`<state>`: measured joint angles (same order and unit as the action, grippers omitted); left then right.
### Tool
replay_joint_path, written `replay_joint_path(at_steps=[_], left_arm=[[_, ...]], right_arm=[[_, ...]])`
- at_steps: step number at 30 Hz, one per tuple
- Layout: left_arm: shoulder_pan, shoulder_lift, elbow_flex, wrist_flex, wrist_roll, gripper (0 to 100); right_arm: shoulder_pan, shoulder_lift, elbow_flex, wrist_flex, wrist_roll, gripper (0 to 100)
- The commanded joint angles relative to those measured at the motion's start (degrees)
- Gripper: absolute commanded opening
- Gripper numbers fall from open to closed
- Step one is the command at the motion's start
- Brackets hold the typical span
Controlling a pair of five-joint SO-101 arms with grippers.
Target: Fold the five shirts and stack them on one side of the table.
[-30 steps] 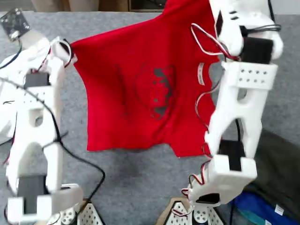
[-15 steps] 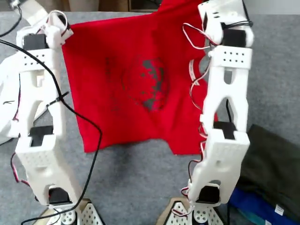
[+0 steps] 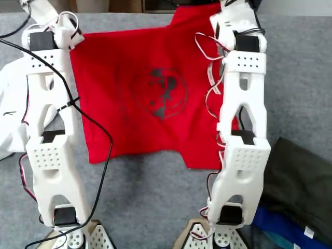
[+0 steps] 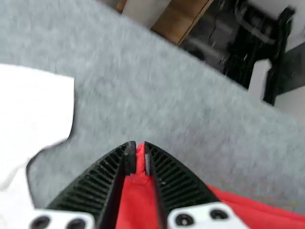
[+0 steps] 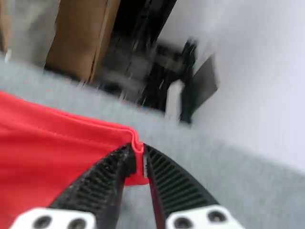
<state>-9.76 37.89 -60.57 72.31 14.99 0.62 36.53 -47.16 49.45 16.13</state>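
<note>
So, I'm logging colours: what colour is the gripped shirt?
The shirt is red; best in the high view.

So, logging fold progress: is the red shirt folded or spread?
Spread: the red shirt lies opened out, its whole print showing.

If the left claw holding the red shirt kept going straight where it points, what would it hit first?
Probably the grey table just beyond its tips, though depth is hard to judge. The left gripper is shut on the red shirt; the white garment lies off to the side of that line.
</note>
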Motion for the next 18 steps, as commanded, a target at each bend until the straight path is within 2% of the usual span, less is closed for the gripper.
replay_joint_path(at_steps=[1,6,13,18], left_arm=[[1.76,-0.92,-3.25,5.80,-0.62,2],[5.10,-0.92,-3.25,13.63,-4.04,2],[8.53,-0.57,-2.99,24.35,-4.04,2],[8.88,-0.31,0.26,25.93,-3.69,2]], right_arm=[[-0.40,-8.31,-4.79,13.89,3.16,0.4],[-0.13,-10.59,-6.37,26.20,8.53,0.4],[0.92,-14.81,-7.96,43.08,10.64,0.4],[0.92,-18.51,-7.78,47.82,11.08,0.4]])
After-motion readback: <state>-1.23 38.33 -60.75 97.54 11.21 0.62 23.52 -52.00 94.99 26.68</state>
